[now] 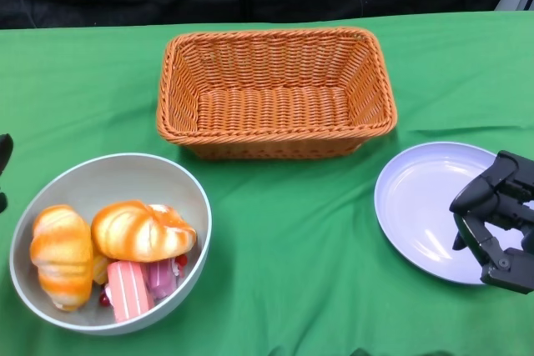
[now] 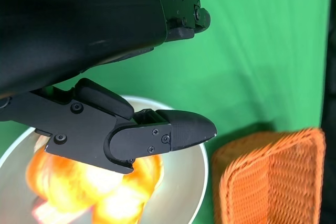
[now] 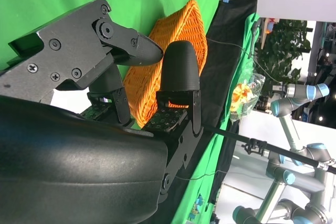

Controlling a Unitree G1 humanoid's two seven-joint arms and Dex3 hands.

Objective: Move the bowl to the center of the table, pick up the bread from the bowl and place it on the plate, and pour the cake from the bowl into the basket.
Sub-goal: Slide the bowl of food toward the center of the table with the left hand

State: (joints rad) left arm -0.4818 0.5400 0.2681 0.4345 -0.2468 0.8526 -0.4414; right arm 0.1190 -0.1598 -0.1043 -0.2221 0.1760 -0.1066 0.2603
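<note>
Green cloth-covered table (image 1: 284, 239) against a black backdrop; task judged barely begun.

Landmark was the rectangular orange wicker basket (image 1: 275, 89), which held nothing. The round grey bowl (image 1: 179, 177) sat near and left of the basket, not centred, holding two glazed orange bread rolls (image 1: 138, 229) and pink-striped cake pieces (image 1: 129, 289). The round pale lavender plate (image 1: 417, 198) lay bare, near and right of the basket. All three steps looked undone. The right hand (image 1: 496, 218) hung over the plate's outer edge, fingers nearly closed, gripping nothing. The left hand (image 2: 131, 124) showed in the head view only as a sliver beyond the bowl; its wrist view showed the fingers spread above the bowl, nothing held. The right wrist view alone showed grey robot arms (image 3: 294, 182) beyond the table.
</note>
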